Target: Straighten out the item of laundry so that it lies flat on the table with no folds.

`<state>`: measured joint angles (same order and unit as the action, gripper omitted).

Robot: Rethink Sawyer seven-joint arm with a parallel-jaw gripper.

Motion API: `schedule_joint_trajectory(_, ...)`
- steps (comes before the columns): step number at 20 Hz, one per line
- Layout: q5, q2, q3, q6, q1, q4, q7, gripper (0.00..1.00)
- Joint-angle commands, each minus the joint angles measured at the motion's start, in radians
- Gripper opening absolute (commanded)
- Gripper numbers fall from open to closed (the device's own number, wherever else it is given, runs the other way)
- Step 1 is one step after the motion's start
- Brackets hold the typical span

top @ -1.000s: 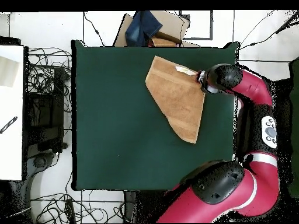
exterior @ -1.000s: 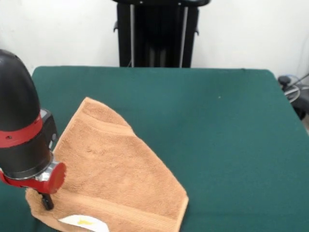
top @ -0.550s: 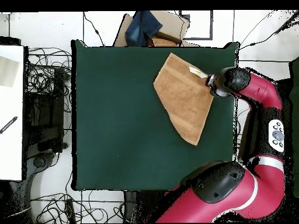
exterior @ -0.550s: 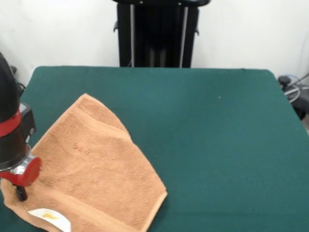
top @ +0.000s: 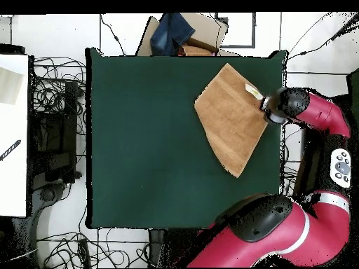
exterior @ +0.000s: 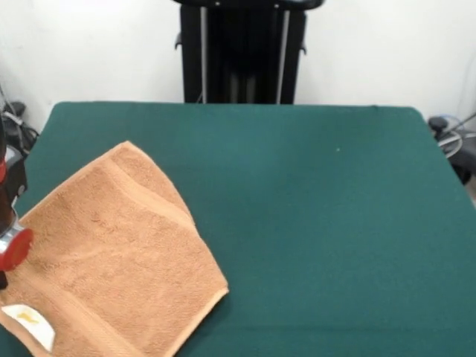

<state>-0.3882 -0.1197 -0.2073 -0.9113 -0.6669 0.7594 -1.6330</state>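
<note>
Shifted sideways with the hand [top: 268, 114]: orange-tan rectangular terry towel [exterior: 111, 253], dragged across dark green felt desk [exterior: 312, 208]; grip state indeterminable; fold remains.

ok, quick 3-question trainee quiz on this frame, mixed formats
1. True or false: the towel lies at the middle of the table.
2. In the front view, the white label sits at which of the towel's corners: A) nearest the wall, B) at the picture's lower left, C) toward the table's middle?
3. Fill in: in the overhead view the gripper is at the towel's ____ edge.

Key: 1 false; 2 B; 3 right
</note>
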Motion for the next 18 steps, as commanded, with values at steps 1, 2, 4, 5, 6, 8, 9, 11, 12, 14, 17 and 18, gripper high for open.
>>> schedule_joint_trajectory(1, -0.098, 0.014, 0.139, 0.057, 0.037, 0.219, -0.152, 0.00)
schedule_joint_trajectory(2, -0.092, 0.003, 0.150, 0.064, 0.046, 0.239, -0.167, 0.00)
schedule_joint_trajectory(4, -0.081, -0.014, 0.170, 0.078, 0.063, 0.267, -0.192, 0.00)
schedule_joint_trajectory(5, -0.078, -0.018, 0.177, 0.077, 0.069, 0.271, -0.198, 0.00)
schedule_joint_trajectory(6, -0.073, -0.020, 0.185, 0.076, 0.077, 0.275, -0.208, 0.00)
schedule_joint_trajectory(8, -0.060, -0.019, 0.195, 0.084, 0.085, 0.284, -0.216, 0.00)
schedule_joint_trajectory(9, -0.053, -0.016, 0.199, 0.084, 0.090, 0.284, -0.218, 0.00)
schedule_joint_trajectory(11, -0.043, -0.016, 0.213, 0.089, 0.099, 0.289, -0.234, 0.00)
schedule_joint_trajectory(12, -0.038, -0.016, 0.221, 0.092, 0.104, 0.291, -0.242, 0.00)
schedule_joint_trajectory(14, -0.028, -0.016, 0.235, 0.097, 0.113, 0.295, -0.257, 0.00)
schedule_joint_trajectory(17, -0.018, -0.025, 0.252, 0.101, 0.122, 0.306, -0.257, 0.00)
schedule_joint_trajectory(18, -0.016, -0.026, 0.255, 0.099, 0.122, 0.306, -0.252, 0.00)
